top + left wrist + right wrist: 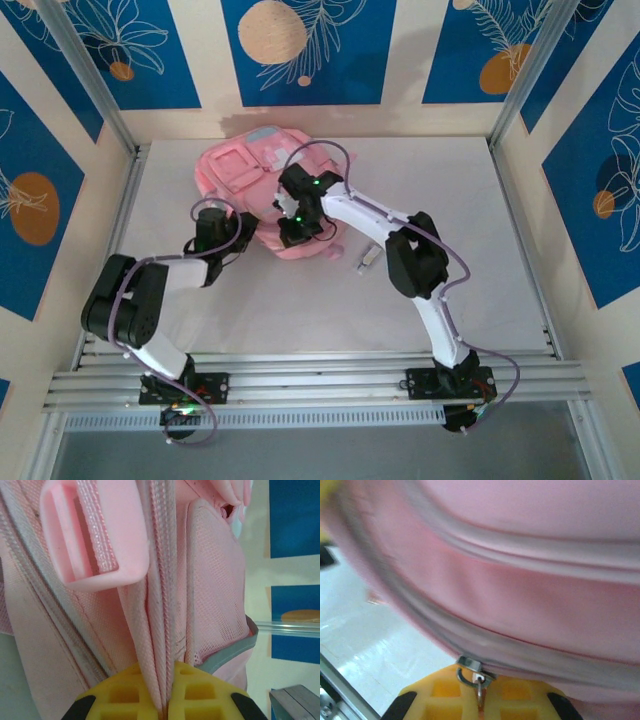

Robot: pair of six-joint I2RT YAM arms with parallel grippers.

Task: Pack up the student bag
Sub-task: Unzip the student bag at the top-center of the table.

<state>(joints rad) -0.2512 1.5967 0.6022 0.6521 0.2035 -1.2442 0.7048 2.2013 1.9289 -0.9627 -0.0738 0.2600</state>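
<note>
Soft pink fabric student bag lies upper centre of frame; left gripper pinches a fold of its pink fabric, right gripper its metal zipper pull.

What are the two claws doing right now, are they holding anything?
Left gripper: closed, pinching a fabric fold of the student bag.
Right gripper: closed on the bag's metal zipper pull.
</note>
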